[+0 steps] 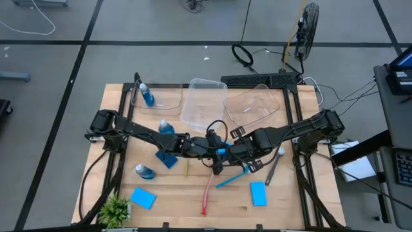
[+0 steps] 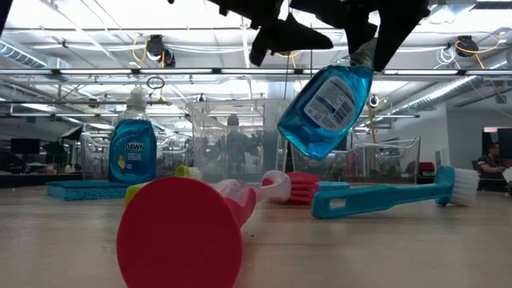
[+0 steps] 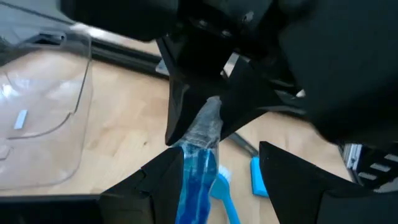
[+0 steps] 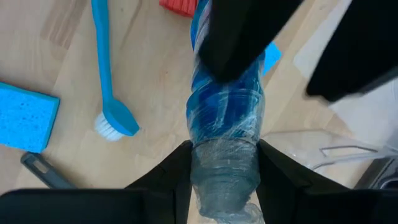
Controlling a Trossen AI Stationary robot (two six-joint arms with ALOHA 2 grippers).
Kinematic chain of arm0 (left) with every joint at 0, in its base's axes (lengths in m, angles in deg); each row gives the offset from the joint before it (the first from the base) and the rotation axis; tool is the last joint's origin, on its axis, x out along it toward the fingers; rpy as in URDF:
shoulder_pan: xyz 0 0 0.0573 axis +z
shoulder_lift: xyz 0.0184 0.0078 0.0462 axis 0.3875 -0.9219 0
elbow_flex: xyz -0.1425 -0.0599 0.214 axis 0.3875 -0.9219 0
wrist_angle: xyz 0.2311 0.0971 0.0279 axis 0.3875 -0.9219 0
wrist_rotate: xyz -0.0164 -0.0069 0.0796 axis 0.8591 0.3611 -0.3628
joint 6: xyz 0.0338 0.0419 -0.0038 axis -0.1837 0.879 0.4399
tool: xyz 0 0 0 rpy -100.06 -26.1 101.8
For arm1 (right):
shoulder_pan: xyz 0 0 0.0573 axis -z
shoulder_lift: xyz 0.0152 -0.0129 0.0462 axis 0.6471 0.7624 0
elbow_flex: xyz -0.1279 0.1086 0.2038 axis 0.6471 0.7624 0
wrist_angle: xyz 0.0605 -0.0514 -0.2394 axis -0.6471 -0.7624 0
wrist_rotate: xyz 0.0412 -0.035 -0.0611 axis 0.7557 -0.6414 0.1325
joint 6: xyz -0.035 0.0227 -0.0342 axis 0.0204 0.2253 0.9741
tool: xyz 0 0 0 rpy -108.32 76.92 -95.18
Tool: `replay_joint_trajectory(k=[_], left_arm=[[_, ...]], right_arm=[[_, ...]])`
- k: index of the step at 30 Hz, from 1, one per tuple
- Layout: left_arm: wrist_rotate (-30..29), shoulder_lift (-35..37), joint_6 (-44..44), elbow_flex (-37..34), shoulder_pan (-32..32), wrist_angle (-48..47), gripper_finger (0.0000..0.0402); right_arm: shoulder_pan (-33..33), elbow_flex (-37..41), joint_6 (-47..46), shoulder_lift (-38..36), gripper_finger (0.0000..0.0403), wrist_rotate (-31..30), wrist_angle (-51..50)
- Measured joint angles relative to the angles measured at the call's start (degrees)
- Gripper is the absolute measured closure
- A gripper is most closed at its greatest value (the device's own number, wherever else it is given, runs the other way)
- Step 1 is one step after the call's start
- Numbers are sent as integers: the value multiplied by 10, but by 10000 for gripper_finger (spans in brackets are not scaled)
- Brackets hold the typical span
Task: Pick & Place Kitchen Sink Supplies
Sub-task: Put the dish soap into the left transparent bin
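The counter (image 1: 290, 200) held four bottles (image 1: 147, 95), three sponges (image 1: 143, 198), four brushes (image 1: 233, 176), three tubs (image 1: 205, 100) and one plant (image 1: 116, 209).

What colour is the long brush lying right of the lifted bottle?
Blue, with white bristles: the brush shows best in the low view.

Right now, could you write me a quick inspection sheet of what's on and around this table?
Surface: wooden table.
Job's things: lifted soap bottle; other bottles; blue sponges; red brush, blue brush.
Clutter: clear tubs; small green plant.
Grippers: right gripper shut on the bottle's neck; left gripper open around its body.
Cables: black loops on floor.
Surroundings: fan; a seated person far off.
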Motion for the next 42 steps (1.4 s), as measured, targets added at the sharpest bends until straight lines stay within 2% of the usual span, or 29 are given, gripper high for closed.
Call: replay_joint_trajectory(k=[9, 18, 37, 42], left_arm=[[24, -54, 15, 103, 9, -134, 192], [50, -69, -9, 106, 14, -104, 192], [43, -69, -38, 106, 14, -120, 191], [40, -69, -40, 106, 14, -121, 164]], right_arm=[[0, 0, 2, 1, 278, -2, 1], [-1, 0, -8, 0, 279, 6, -6], [0, 0, -8, 0, 279, 2, 2], [0, 0, -10, 0, 279, -1, 3]])
